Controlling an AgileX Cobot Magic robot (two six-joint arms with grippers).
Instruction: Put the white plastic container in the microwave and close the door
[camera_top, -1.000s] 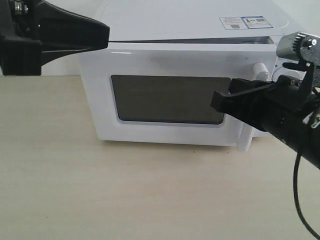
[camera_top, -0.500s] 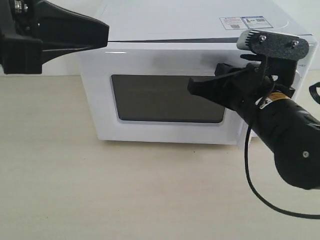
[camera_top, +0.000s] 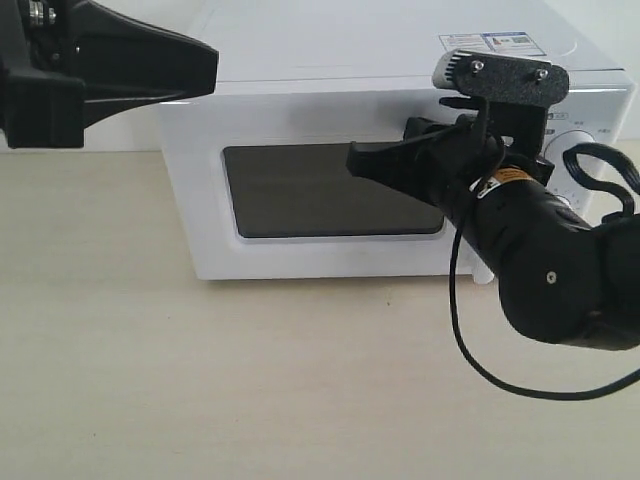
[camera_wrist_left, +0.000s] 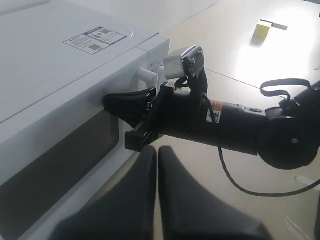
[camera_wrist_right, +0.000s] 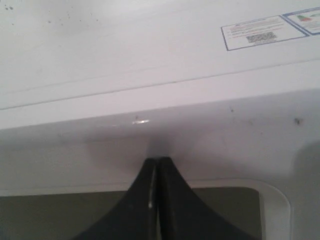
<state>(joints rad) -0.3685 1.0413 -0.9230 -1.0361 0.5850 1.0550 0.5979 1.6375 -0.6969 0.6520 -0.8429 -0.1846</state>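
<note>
The white microwave (camera_top: 320, 50) stands at the back of the table, its door (camera_top: 300, 120) lying flush with the body. My right gripper (camera_top: 355, 160) is shut and empty. Its tips (camera_wrist_right: 157, 161) touch the door's white face just above the dark window (camera_wrist_right: 50, 215). The left wrist view shows the same gripper (camera_wrist_left: 107, 102) against the door, beside the bar handle (camera_wrist_left: 147, 76). My left gripper (camera_top: 212, 62) hangs shut and empty at the upper left, off the microwave; its fingers (camera_wrist_left: 145, 170) show closed together. The white plastic container is out of view.
The beige table (camera_top: 200, 380) spreads in front of the microwave. A dial (camera_top: 578, 160) shows on the right panel behind my right arm, and a sticker (camera_top: 490, 43) lies on top. A small yellow object (camera_wrist_left: 261, 30) lies far off.
My right gripper has moved left across the door's front. The door, ajar a second ago with a dark gap along its top, now lies flush. The left arm has not moved.
</note>
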